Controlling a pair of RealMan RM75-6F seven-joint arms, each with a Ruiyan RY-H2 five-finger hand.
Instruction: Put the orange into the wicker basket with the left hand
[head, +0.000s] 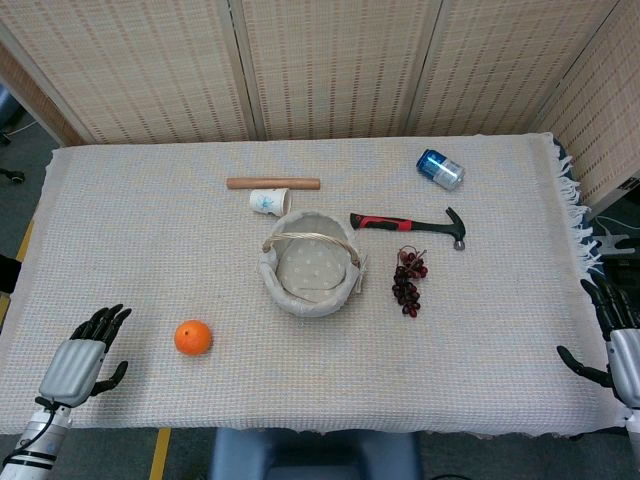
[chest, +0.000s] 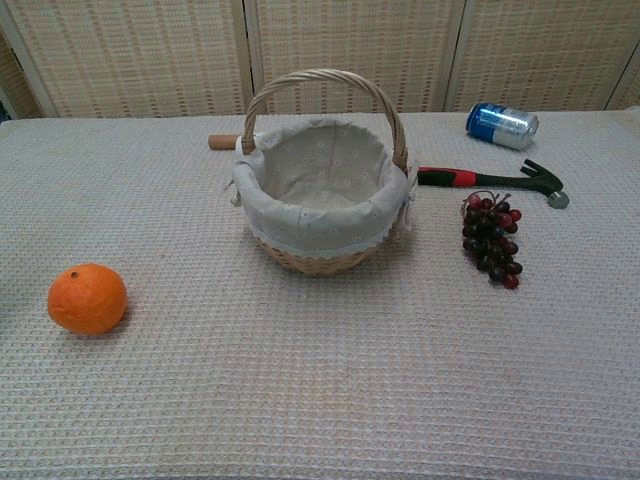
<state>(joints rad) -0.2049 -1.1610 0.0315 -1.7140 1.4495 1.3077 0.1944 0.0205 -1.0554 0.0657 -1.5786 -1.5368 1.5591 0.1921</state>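
Observation:
The orange (head: 193, 338) (chest: 87, 298) lies on the cloth at the front left of the table. A wicker basket (head: 307, 264) (chest: 318, 190) with a pale fabric lining and an upright handle stands at the middle, with nothing inside it. My left hand (head: 84, 357) hovers over the table's front left edge, fingers apart and holding nothing, a little to the left of the orange. At the front right edge my right hand (head: 617, 343) is also held raised with fingers apart and nothing in it. Neither hand shows in the chest view.
Behind the basket lie a wooden rolling pin (head: 272, 183) and a small white cup (head: 269, 201) on its side. A red-handled hammer (head: 410, 224) (chest: 492, 180), a bunch of dark grapes (head: 408, 281) (chest: 490, 238) and a blue can (head: 440, 168) (chest: 501, 124) lie to the right.

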